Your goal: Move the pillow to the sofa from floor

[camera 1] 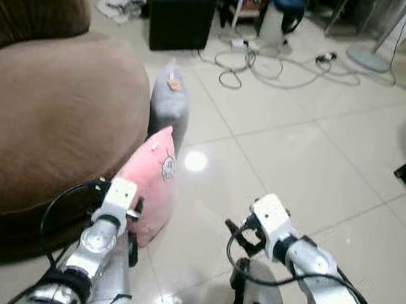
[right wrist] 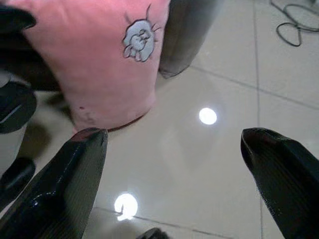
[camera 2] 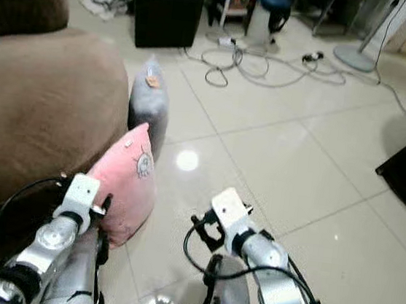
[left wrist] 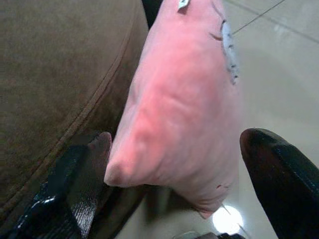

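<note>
Two head cameras are looking forward and down from above, sharing the same scene: sofa (camera 1: 47, 105) at left, pink pillow (camera 1: 152, 183) against it, tiled floor (camera 1: 313, 150) beyond. The left wrist camera is sitting very close to the pillow (left wrist: 184, 99), facing it and the sofa. The right wrist camera is facing the pillow from slightly farther, low over the floor.

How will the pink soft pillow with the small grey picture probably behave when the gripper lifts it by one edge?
The pink plush pillow looks puffy and dimpled, so it will probably squash between the open left gripper fingers and sag. It seems light for its bulk. It stands on edge, leaning on the brown fabric sofa, so a push would likely tip it onto the glossy tiled floor.
</note>
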